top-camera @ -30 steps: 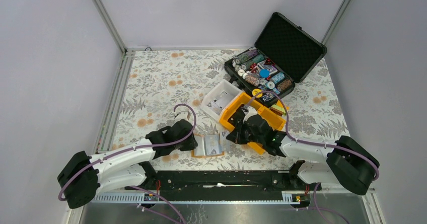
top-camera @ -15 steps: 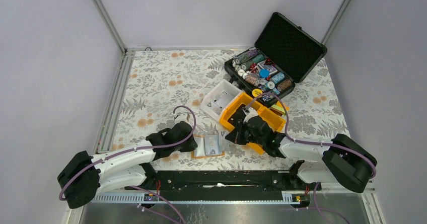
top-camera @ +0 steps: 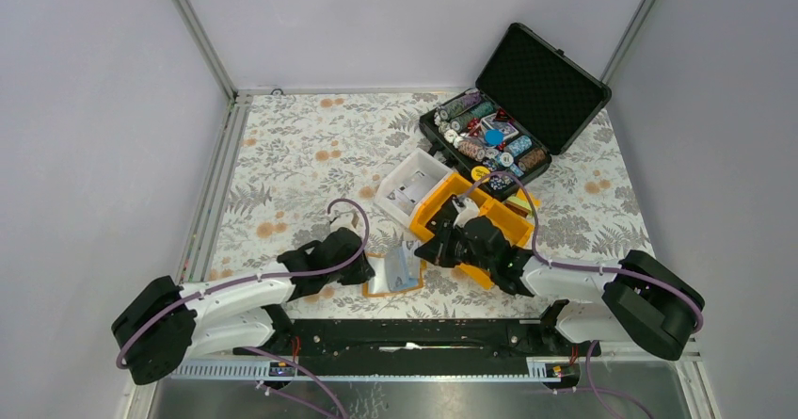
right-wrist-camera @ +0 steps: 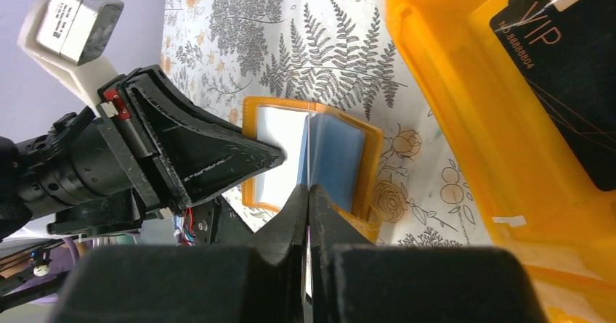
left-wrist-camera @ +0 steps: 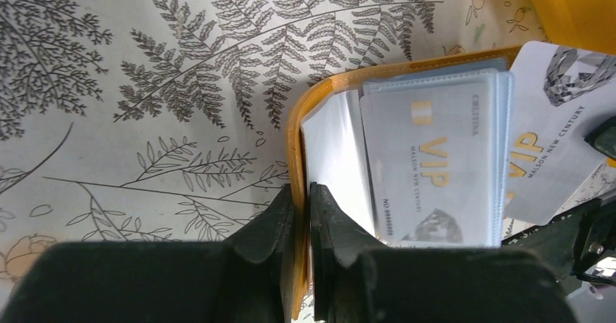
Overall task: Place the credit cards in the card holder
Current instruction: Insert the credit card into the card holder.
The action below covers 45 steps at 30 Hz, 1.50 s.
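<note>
— Movement at the card holder (top-camera: 395,273): a second ago it lay flat and open, low in the middle of the overhead view. Now its left flap is tipped up and both arms are still at it.

— What has hold of it?

— The left gripper (left-wrist-camera: 301,214). Its jaws are pinched tight on the orange left rim, bottom centre of the left wrist view, with only that edge between them.

— And the other arm?

— The right gripper (right-wrist-camera: 309,207) has barely moved. Its jaws are clamped on a loose credit card (left-wrist-camera: 552,141), seen edge-on in its own view and aimed at the holder's fold.

— Is that card in yet?

— Only partly, I'd say. At the right of the left wrist view its near edge tucks behind the clear pocket, beside a pocketed card (left-wrist-camera: 436,163) already seated. Most of it sticks out to the right.

— So what does the shift mean?

— The holder is braced, so the push should not shove it away. I judge the insertion begun, not finished. A black card (right-wrist-camera: 566,62) lies in the bin, upper right.
</note>
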### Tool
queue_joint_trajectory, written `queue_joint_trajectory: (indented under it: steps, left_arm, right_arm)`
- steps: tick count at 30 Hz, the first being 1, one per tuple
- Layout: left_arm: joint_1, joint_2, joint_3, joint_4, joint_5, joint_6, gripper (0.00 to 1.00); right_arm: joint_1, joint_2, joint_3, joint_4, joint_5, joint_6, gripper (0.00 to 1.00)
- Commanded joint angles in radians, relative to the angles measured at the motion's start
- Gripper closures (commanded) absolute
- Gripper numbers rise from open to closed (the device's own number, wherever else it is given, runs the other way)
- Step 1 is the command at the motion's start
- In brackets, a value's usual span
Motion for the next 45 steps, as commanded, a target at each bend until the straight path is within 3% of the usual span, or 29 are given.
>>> queue_joint_trajectory:
  steps: [1, 6, 13, 17, 25, 33, 38, 45]
  left_arm:
    - [-0.003, 0.015, -0.017, 0.046, 0.026, -0.011, 0.96]
    - [-0.004, 0.001, -0.023, 0.076, 0.030, -0.009, 0.94]
    - [-0.003, -0.051, -0.031, 0.114, 0.030, -0.001, 0.66]
    - [-0.004, -0.160, -0.048, 0.078, -0.006, -0.009, 0.47]
    - [-0.001, -0.389, -0.082, -0.040, -0.067, -0.029, 0.28]
    - [0.006, -0.402, -0.121, -0.015, -0.053, -0.085, 0.09]
    - [0.029, -0.348, -0.131, -0.044, -0.053, -0.107, 0.12]
    - [0.041, -0.387, -0.204, 0.048, -0.018, -0.152, 0.54]
  right_arm:
    - [0.022, -0.009, 0.029, 0.060, -0.006, 0.010, 1.00]
    - [0.038, 0.023, 0.053, 0.073, -0.012, 0.003, 1.00]
    - [0.085, 0.092, 0.103, 0.088, 0.007, 0.001, 1.00]
    - [0.102, 0.109, 0.128, 0.046, 0.043, -0.009, 1.00]
    - [0.126, 0.166, 0.148, 0.026, 0.077, -0.011, 1.00]
    - [0.154, 0.212, 0.183, 0.017, 0.093, -0.019, 1.00]
    - [0.165, 0.224, 0.197, -0.003, 0.115, -0.025, 1.00]
    - [0.167, 0.206, 0.180, -0.009, 0.145, -0.014, 1.00]
